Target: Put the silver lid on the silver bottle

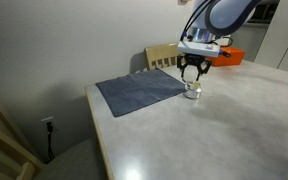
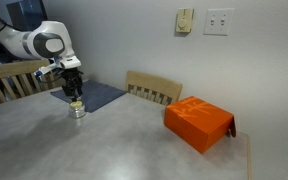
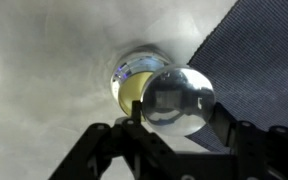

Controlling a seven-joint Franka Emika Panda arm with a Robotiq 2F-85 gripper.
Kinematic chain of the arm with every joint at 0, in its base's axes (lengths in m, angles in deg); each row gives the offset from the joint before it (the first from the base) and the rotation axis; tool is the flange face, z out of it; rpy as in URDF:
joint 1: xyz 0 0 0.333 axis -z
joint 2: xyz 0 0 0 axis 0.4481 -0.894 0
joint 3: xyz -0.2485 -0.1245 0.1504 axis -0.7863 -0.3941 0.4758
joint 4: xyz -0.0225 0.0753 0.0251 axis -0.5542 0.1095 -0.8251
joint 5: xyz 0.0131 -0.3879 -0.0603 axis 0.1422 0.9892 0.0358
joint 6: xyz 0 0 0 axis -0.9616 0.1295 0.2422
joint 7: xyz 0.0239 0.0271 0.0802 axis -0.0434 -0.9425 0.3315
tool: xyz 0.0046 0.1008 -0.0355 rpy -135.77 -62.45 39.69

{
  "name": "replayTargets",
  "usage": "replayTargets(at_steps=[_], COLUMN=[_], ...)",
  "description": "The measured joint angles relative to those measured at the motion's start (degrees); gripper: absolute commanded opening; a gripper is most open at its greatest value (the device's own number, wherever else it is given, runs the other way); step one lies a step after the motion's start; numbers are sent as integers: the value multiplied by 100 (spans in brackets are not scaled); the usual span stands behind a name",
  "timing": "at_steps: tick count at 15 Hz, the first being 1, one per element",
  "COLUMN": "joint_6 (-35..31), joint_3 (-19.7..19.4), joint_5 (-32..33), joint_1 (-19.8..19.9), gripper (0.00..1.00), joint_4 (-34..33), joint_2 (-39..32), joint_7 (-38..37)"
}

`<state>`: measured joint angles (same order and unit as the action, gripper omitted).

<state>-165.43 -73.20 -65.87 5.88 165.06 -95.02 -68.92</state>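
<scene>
1. The gripper is closed on the silver lid, with one finger on either side of its rim; the jaws are still fairly wide apart and hold nothing else
2. The silver bottle stands upright on the pale table, just beside the edge of the grey cloth; its mouth is open and shows a yellowish inside, and in both exterior views it sits right below the gripper
3. In the wrist view the lid hangs above the bottle and covers only part of the mouth, sitting off towards the cloth side; I cannot tell how much of that offset is real and how much is camera angle
4. The lid looks like a smooth, polished metal dome, so it is probably stiff, light and slippery; the rim at its widest is the sound place to pinch, since a grip higher on the curve could let it squirt out
5. The bottle is small and squat and probably light, so on this smooth tabletop a sideways nudge from the lid would likely slide or tip it; the lid wants centring first, then lowering straight down
6. Whether the lid presses on or screws on does not show
7. The orange box lies well apart from the bottle and does not get in the way
</scene>
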Motion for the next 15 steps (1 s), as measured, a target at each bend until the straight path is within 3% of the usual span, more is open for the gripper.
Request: replayTargets(at_steps=[4, 6, 12, 15], joint_6=[-168, -168, -421, -502], joint_3=[-205, -176, 253, 321], joint_5=[340, 333, -167, -310], joint_1=[-127, -61, 533, 646], gripper=[44, 44, 44, 44], joint_4=[476, 591, 711, 714], joint_2=[311, 351, 293, 285], joint_7=[-881, -873, 131, 563])
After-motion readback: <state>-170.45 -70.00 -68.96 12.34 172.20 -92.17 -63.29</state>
